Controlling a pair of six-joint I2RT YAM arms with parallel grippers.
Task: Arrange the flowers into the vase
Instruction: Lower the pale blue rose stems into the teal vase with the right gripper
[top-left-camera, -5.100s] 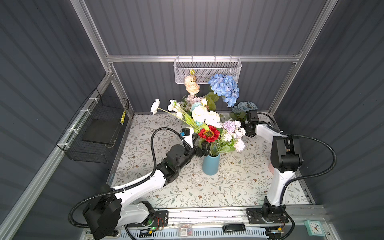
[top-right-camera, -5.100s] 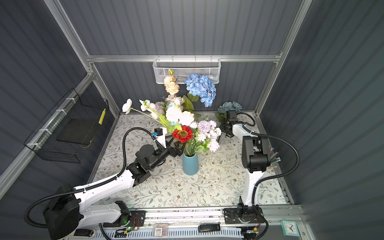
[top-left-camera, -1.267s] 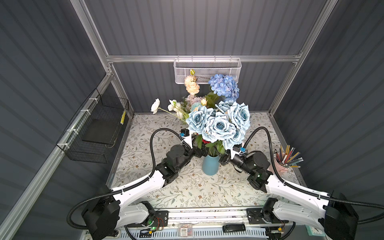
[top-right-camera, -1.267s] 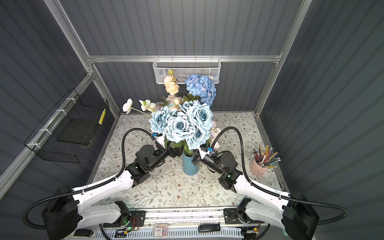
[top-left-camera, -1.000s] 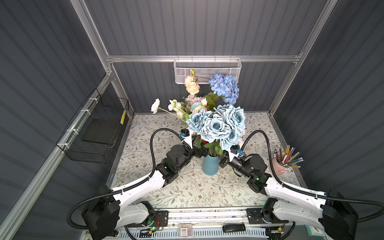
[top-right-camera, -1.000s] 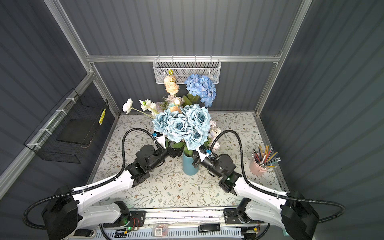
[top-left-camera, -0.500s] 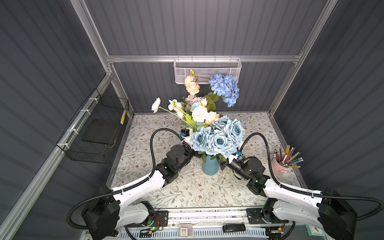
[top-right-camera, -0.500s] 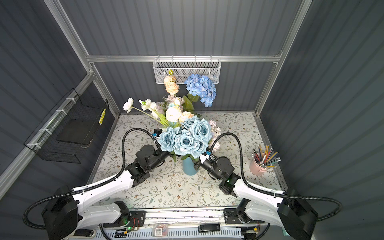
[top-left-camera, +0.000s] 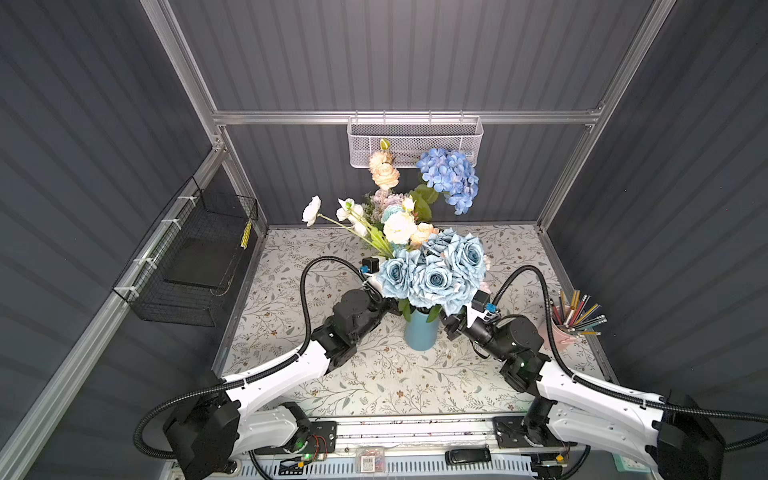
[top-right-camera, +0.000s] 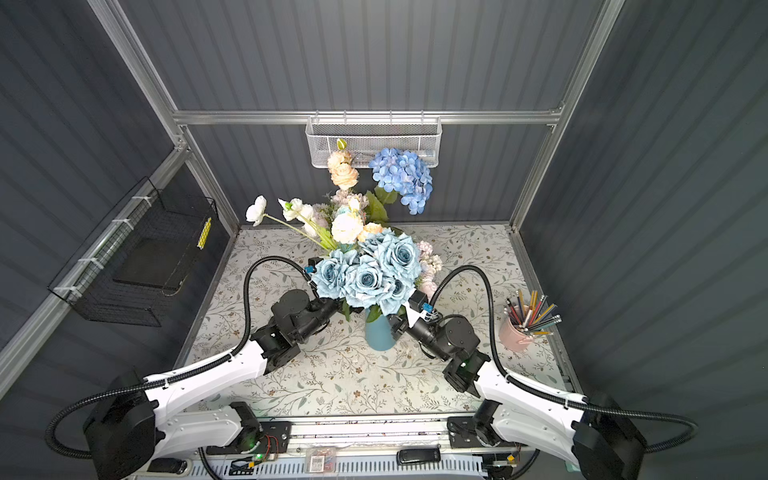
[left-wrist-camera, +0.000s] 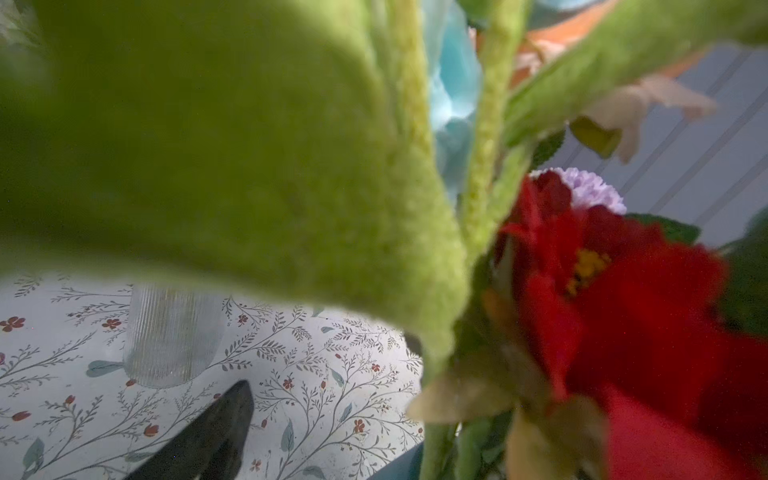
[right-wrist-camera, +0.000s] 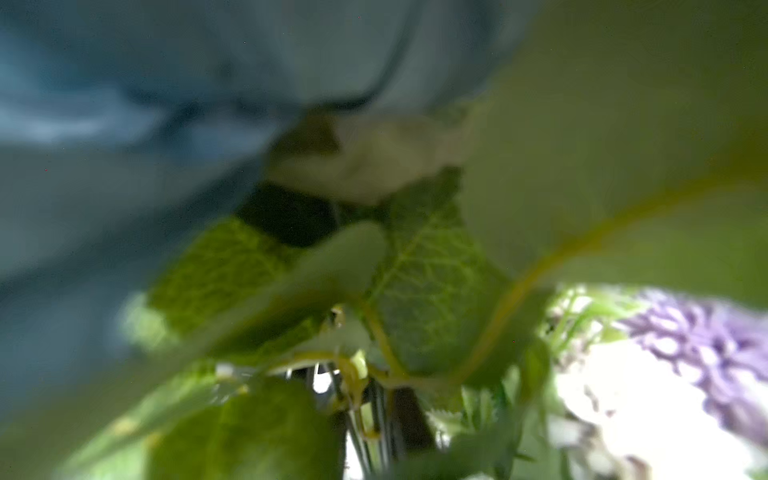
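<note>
Look to the teal-blue ceramic vase (top-left-camera: 420, 332) mid-worktop (top-left-camera: 374, 386): crammed with artificial flowers and fronted by a bunch of pale-blue fabric roses (top-left-camera: 432, 276). Probably seated in the neck, though impossible to confirm behind the leaves.

Reading the left jaws as spread wide and gripping nothing, going by the single dark finger (left-wrist-camera: 208, 432) hanging free over the floral cloth in the left wrist view. Cannot tell the state of the right jaws, buried under the roses just beside the vase neck and blurred in their own camera.

Beware drawing the right side away fast: could snag a green leaf (right-wrist-camera: 428, 282) and drag the rose bunch out, or tip the narrow, top-heavy vase. Beware also a half-seated stem, likely to spring up on release. Mind the ribbed clear glass (left-wrist-camera: 170, 332) standing near, in case of a topple.
</note>
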